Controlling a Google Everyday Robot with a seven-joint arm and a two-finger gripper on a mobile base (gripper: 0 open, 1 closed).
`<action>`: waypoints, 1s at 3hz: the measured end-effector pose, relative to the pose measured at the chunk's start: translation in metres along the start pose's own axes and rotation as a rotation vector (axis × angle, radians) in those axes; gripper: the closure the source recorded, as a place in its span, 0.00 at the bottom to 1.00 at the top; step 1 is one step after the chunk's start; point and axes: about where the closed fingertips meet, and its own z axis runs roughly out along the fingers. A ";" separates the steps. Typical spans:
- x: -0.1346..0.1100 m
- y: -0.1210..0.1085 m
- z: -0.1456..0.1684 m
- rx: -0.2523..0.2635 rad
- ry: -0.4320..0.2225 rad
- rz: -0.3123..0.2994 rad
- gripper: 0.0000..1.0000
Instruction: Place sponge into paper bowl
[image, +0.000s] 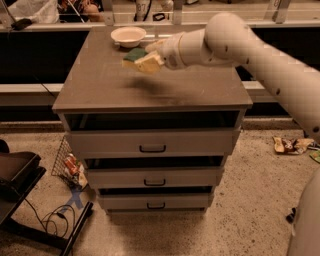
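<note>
The sponge (140, 59), dark green on top with a pale yellow body, hangs in the air above the grey cabinet top (150, 82). My gripper (154, 56) is shut on its right end and holds it lifted, with its shadow on the surface below. The off-white paper bowl (128, 36) sits at the back of the cabinet top, just behind and left of the sponge. The bowl looks empty. The white arm reaches in from the right.
The cabinet has three drawers (151, 148) with dark handles. A rail and shelf with clutter (150, 10) run behind the bowl. A wire basket (67, 162) and cables lie on the floor at left, wrappers (290, 145) at right.
</note>
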 end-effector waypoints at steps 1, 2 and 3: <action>-0.027 -0.032 -0.003 0.008 0.070 -0.019 1.00; -0.036 -0.076 0.023 0.034 0.160 0.039 1.00; -0.050 -0.110 0.031 0.091 0.141 0.077 1.00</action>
